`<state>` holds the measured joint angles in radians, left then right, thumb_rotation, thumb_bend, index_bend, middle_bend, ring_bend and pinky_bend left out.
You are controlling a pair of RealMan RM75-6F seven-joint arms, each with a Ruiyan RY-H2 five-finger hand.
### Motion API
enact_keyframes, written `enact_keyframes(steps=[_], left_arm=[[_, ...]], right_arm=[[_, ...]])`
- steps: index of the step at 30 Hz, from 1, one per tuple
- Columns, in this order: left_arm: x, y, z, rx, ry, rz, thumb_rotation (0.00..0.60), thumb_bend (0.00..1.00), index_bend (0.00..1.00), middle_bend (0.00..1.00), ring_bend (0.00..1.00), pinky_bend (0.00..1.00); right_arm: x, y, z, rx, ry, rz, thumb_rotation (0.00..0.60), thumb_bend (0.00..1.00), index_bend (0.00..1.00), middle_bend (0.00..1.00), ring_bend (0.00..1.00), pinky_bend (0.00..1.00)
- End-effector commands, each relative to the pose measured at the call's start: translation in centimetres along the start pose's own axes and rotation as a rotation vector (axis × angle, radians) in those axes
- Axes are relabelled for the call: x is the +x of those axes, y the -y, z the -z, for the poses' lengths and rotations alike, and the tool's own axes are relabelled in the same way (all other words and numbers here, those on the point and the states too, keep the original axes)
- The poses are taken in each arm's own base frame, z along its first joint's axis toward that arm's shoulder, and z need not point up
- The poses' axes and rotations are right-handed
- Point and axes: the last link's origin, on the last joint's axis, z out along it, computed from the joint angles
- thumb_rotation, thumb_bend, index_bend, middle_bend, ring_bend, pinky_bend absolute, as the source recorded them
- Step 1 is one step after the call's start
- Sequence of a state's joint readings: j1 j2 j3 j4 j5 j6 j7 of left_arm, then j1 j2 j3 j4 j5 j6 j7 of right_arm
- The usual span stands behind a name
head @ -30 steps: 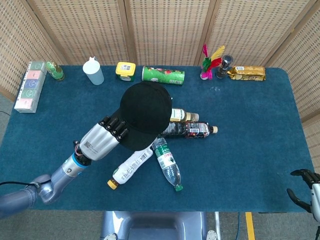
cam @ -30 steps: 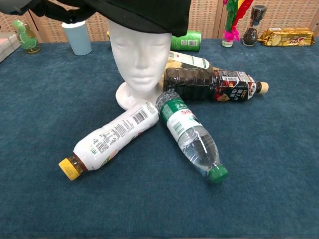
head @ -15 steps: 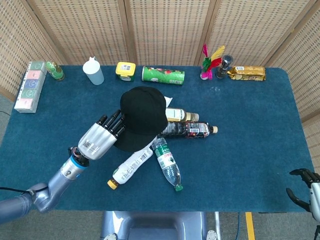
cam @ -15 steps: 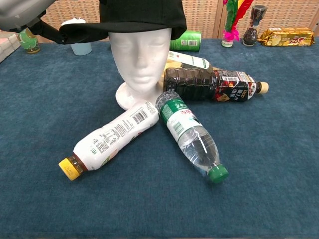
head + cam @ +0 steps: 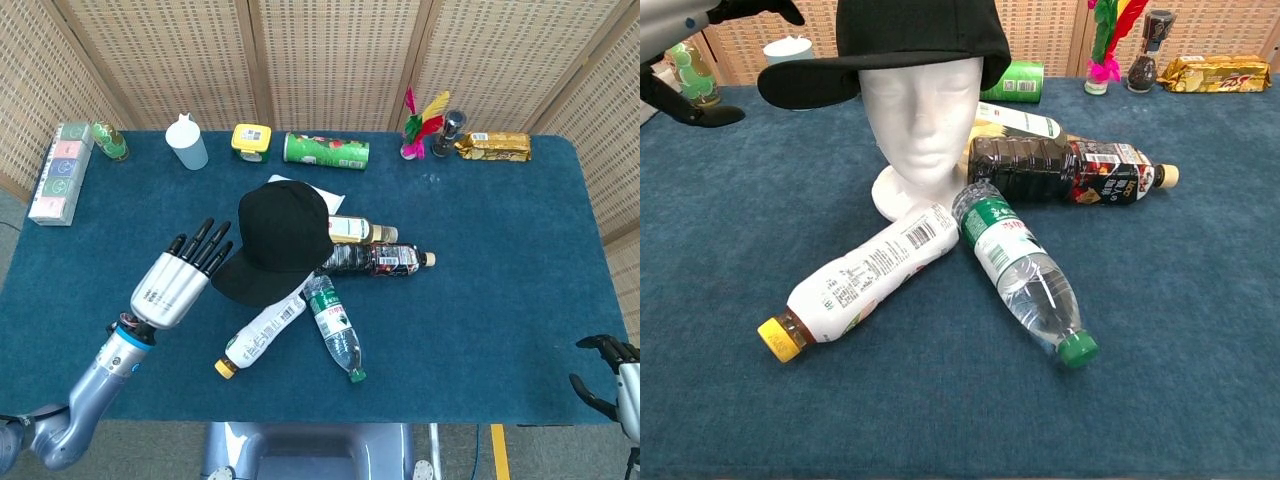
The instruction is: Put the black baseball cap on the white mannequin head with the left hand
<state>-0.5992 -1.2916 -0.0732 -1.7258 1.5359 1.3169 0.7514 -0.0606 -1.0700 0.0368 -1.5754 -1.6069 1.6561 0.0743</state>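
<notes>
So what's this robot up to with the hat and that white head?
It is dressing a white mannequin head in a black baseball cap. The cap sits on the head, brim off to one side. The left hand, fingers spread, is clear of the brim. Four bottles lie around the base. The right hand idles at the table's edge.

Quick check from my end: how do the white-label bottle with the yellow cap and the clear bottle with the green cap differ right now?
The white-label bottle has a yellow cap and a wrap covering most of its body; the clear bottle has a green cap, a green label near its base only, and a see-through body. In the chest view the white-label bottle's cap points lower left, the clear bottle's lower right. Both lie on their sides on the blue table, bases near the mannequin head.
</notes>
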Motion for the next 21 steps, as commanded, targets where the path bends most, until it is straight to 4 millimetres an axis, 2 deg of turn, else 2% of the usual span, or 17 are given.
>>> enact_keyframes(steps=[1, 9, 11, 14, 16, 19, 21], left_arm=[[0.0, 0.7, 1.7, 0.04, 0.038, 0.062, 0.6, 0.23, 0.15, 0.03, 0.0, 0.33], [0.2, 3.0, 6.2, 0.158, 0.076, 0.179, 0.6, 0.23, 0.15, 0.03, 0.0, 0.33], [0.1, 4.3, 8.9, 0.275, 0.102, 0.269, 0.6, 0.23, 0.19, 0.03, 0.0, 0.33], [-0.1, 5.3, 11.7, 0.341, 0.126, 0.298, 0.6, 0.23, 0.31, 0.06, 0.01, 0.35], [-0.4, 6.1, 14.5, 0.396, 0.184, 0.316, 0.6, 0.23, 0.35, 0.09, 0.02, 0.36], [-0.1, 7.3, 17.7, 0.479, 0.221, 0.331, 0.6, 0.23, 0.38, 0.14, 0.06, 0.38], [0.0, 7.7, 18.8, 0.513, 0.218, 0.338, 0.6, 0.23, 0.4, 0.17, 0.09, 0.4]], right_arm=[[0.0, 0.0, -0.1, 0.001, 0.003, 0.002, 0.6, 0.26, 0.39, 0.42, 0.48, 0.49], [-0.2, 0.2, -0.6, -0.001, 0.023, 0.012, 0.6, 0.26, 0.39, 0.43, 0.47, 0.47], [-0.3, 0.3, -0.9, 0.005, 0.033, 0.017, 0.6, 0.26, 0.4, 0.44, 0.47, 0.47], [-0.4, 0.5, -1.1, 0.007, 0.047, 0.023, 0.6, 0.26, 0.42, 0.46, 0.47, 0.47], [-0.5, 0.7, -1.4, 0.014, 0.055, 0.023, 0.6, 0.26, 0.43, 0.47, 0.47, 0.47], [-0.7, 1.1, -1.6, 0.023, 0.06, 0.022, 0.6, 0.26, 0.45, 0.47, 0.47, 0.48], [-0.8, 1.3, -1.7, 0.029, 0.062, 0.021, 0.6, 0.26, 0.46, 0.48, 0.48, 0.49]])
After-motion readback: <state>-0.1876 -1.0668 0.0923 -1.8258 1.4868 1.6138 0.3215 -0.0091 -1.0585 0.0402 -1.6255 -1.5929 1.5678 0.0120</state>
